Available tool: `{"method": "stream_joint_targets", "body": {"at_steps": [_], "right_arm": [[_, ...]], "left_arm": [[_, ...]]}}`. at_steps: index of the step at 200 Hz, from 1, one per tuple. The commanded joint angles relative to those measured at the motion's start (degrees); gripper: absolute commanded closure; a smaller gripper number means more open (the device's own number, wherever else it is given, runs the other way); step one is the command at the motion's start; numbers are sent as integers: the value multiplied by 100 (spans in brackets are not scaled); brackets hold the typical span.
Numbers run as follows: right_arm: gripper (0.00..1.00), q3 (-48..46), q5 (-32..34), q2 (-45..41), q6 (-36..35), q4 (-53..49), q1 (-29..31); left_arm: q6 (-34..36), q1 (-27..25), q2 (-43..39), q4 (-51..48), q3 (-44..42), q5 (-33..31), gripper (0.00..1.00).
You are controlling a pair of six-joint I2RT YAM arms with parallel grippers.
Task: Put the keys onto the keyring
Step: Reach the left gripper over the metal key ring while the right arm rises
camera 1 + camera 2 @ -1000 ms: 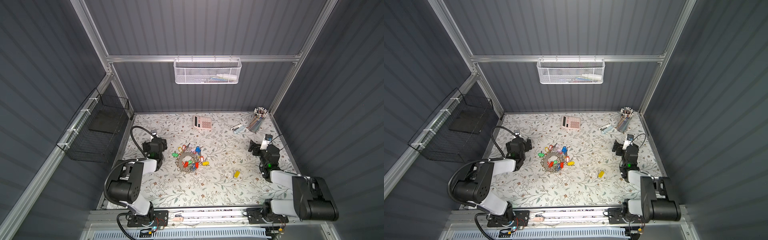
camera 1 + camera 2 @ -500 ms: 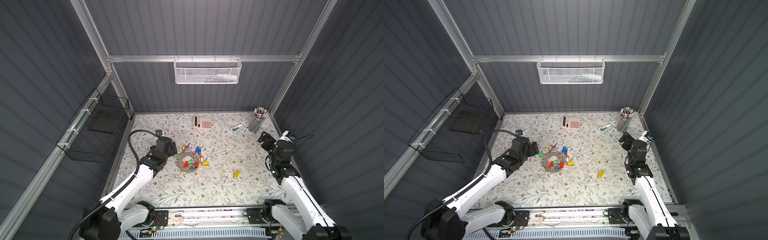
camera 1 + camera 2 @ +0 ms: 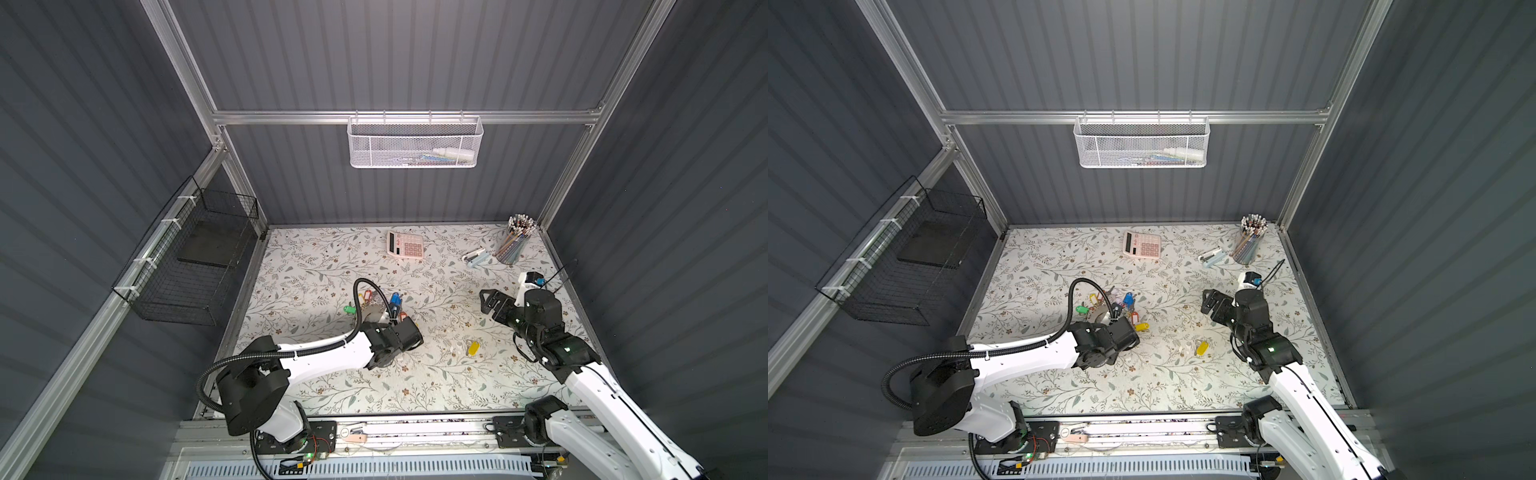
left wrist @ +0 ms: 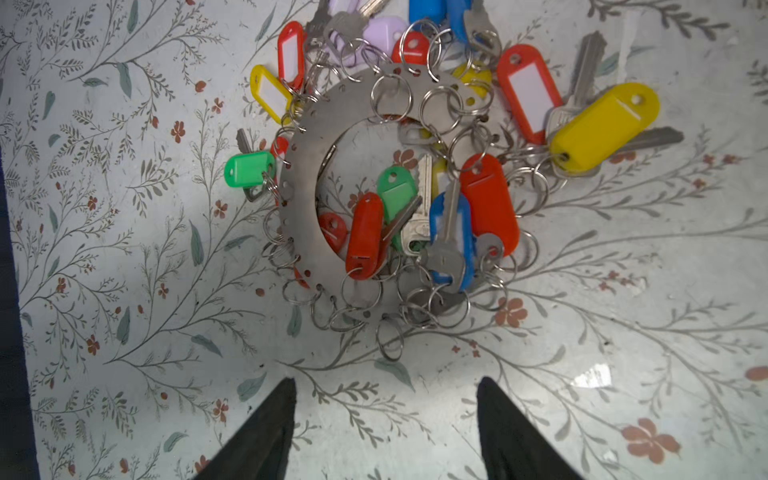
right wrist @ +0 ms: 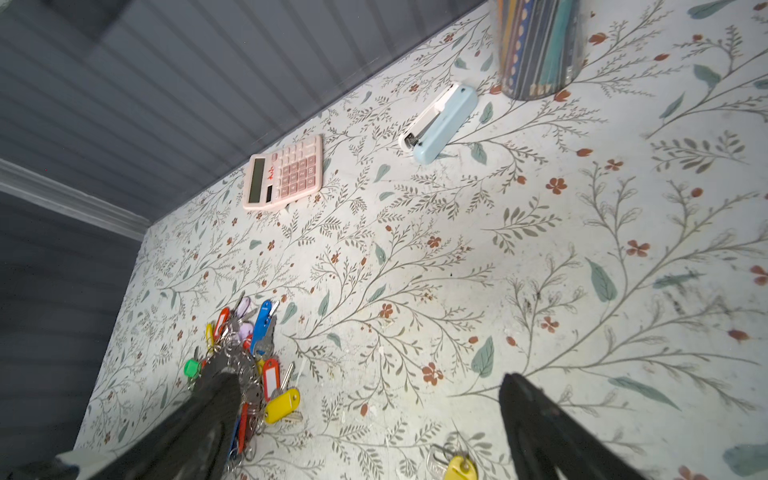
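Silver keyring point(image 4: 299, 199) ahead of low left gripper point(image 4: 385, 380), apart | right gripper point(image 5: 365, 376) aloft, apart

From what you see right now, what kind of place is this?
Probably a robot test cell dressed as an office desk. A pink calculator, a blue stapler and a cup of pencils sit on a floral tabletop, closed in by grey panelled walls on an aluminium frame.
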Motion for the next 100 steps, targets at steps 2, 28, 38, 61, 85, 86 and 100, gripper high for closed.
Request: {"method": "stream_joint_targets", "body": {"at_steps": [2,28,38,61,85,86,100], "right_arm": [[1,-79,-202,-278,-211,-326,100],[1,75,-283,-231,-310,-599,106],[1,121,-324,-264,-311,-599,114],[1,64,-310,-529,-220,-748,126],[1,26,-317,-628,-130,-741,136],[1,31,-321,-632,-125,-741,136],[1,22,-394,-613,-61,-728,142]], "left_arm": [[-197,-33,89,-133,-127,-261,34],[-217,-33,134,12,-303,-325,37],[-213,-35,187,33,-320,-297,37],[-203,-33,325,23,-327,-279,38],[-239,-34,372,-3,-331,-295,39],[-234,-34,372,3,-332,-293,39],[-230,-33,426,45,-336,-259,39]]}}
